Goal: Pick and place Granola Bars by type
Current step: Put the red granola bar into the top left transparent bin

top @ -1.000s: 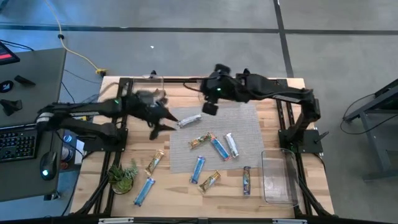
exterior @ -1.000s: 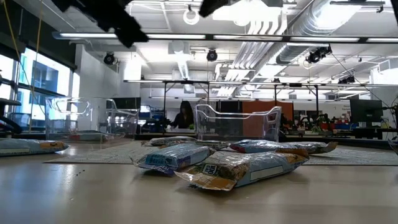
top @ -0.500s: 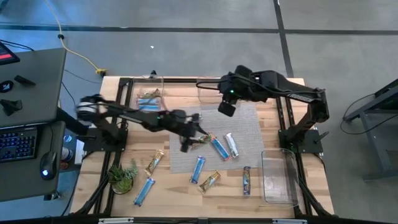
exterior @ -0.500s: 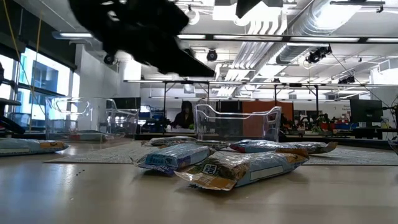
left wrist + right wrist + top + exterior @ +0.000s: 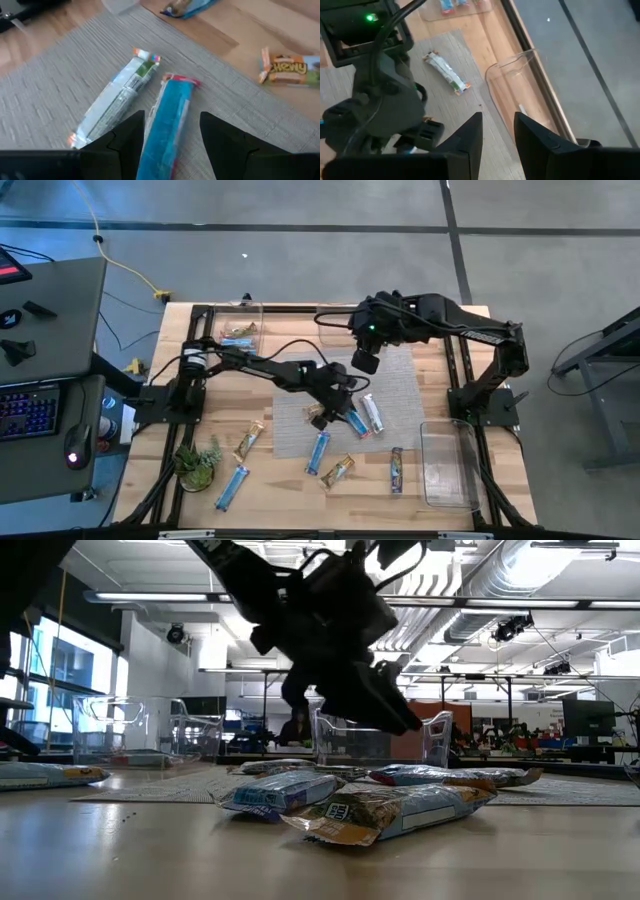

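Granola bars lie flat on the grey mat [image 5: 390,385] and the wood around it: blue, white/silver and tan ones. My left gripper [image 5: 338,408] hangs open over the mat. Its fingers stand on either side of a blue bar [image 5: 167,120] without touching it; in the low view the gripper [image 5: 385,710] is clear above the bars. A white/silver bar [image 5: 112,102] lies right beside the blue one. My right gripper [image 5: 365,362] is open above the mat's far part and holds nothing. Another white/silver bar [image 5: 447,74] shows in the right wrist view.
A clear bin [image 5: 240,332] at the far left holds a few bars. Another clear bin [image 5: 520,85] stands at the far edge, and a third [image 5: 447,465] on the right near side. A small green plant [image 5: 197,463] sits near left. More bars [image 5: 318,450] lie nearer.
My left arm has swung from beside the far-left bin toward the table's right, out over the mat, and has come down over the blue bar. My right gripper has shifted a little toward the right edge. The bars on the mat have stayed where they were.
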